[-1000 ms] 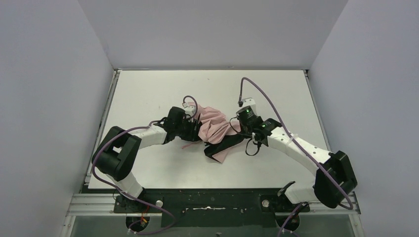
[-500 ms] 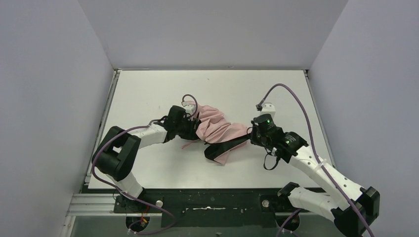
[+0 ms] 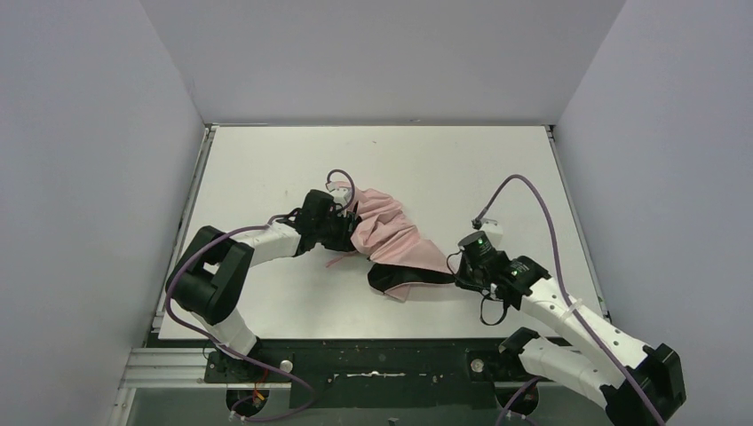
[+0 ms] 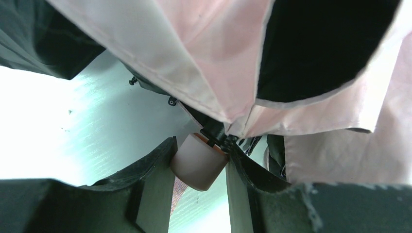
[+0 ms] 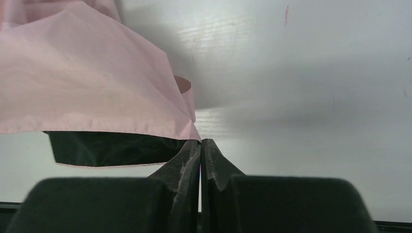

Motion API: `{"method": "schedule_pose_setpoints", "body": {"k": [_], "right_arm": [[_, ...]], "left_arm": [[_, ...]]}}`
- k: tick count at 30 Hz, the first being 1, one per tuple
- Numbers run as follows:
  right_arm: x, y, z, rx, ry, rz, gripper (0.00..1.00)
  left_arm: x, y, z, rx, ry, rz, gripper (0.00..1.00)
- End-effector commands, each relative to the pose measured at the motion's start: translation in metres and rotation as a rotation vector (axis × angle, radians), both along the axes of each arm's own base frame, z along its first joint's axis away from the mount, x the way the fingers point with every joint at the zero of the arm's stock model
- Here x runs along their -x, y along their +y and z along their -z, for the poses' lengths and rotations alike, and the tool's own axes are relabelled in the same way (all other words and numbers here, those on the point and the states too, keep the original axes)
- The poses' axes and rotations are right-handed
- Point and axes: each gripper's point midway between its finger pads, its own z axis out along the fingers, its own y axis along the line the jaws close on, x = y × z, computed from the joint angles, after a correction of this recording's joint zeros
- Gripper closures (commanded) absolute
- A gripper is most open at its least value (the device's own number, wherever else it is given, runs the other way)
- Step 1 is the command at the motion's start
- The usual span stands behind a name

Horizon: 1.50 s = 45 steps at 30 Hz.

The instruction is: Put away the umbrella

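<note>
The umbrella [image 3: 391,235] lies crumpled in the middle of the table, pale pink with a black underside. My left gripper [image 3: 342,232] sits at its left end. In the left wrist view this gripper [image 4: 201,145] is shut on the round pink handle [image 4: 200,165], and the pink strap [image 4: 176,193] hangs below it. My right gripper [image 3: 455,269] is at the canopy's right tip. In the right wrist view it [image 5: 200,141] is shut, pinching the corner of the pink fabric [image 5: 87,87], which is stretched taut with the black lining [image 5: 111,148] beneath. The shaft is hidden under folds.
The white table [image 3: 266,169] is walled by grey panels on the left, right and back. Purple cables loop above both wrists. The arm bases and a metal rail run along the near edge.
The right arm has swung from the umbrella's right edge toward the near side, drawing a corner of the fabric out with it. The left gripper has kept its hold on the handle.
</note>
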Motion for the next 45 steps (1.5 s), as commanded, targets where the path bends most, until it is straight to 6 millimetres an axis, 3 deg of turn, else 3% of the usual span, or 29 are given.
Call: {"method": "schedule_pose_setpoints", "body": {"k": [1,4,7,14,18,23,27,31,34,39,42,45], "right_arm": [[0.007,0.024,0.019,-0.085,0.072,-0.056,1.0],[0.011,0.037,0.027,-0.092,0.103,-0.125,1.0],[0.006,0.032,0.021,-0.03,0.08,-0.153,0.99],[-0.036,0.025,-0.04,0.14,-0.133,-0.286,0.82],[-0.047,0.026,-0.056,0.144,-0.165,-0.312,0.68],[-0.055,0.023,-0.051,0.048,-0.113,-0.305,0.44],[-0.051,0.024,-0.04,0.02,-0.04,-0.361,0.42],[-0.041,0.039,-0.029,-0.049,0.034,-0.444,0.37],[-0.038,0.045,-0.017,-0.086,0.062,-0.446,0.36],[-0.042,0.031,0.006,-0.017,0.095,-0.364,0.42],[-0.043,0.023,0.01,0.021,0.091,-0.338,0.53],[-0.042,0.02,0.008,0.042,0.078,-0.331,0.73]], "left_arm": [[-0.019,-0.003,-0.014,0.008,-0.051,-0.029,1.0],[-0.019,-0.003,-0.014,0.008,-0.052,-0.027,1.0],[-0.019,-0.003,-0.015,0.009,-0.055,-0.025,1.0],[-0.019,-0.007,-0.017,0.024,-0.057,-0.007,1.0],[-0.018,-0.008,-0.018,0.027,-0.055,0.0,1.0],[-0.018,-0.009,-0.019,0.03,-0.057,0.003,1.0],[-0.017,-0.008,-0.019,0.029,-0.057,0.004,1.0],[-0.017,-0.009,-0.018,0.03,-0.053,0.008,1.0],[-0.017,-0.01,-0.018,0.035,-0.051,0.008,1.0],[-0.017,-0.01,-0.018,0.035,-0.053,0.01,1.0],[-0.017,-0.01,-0.017,0.034,-0.05,0.012,1.0],[-0.017,-0.01,-0.016,0.034,-0.047,0.01,1.0]]}}
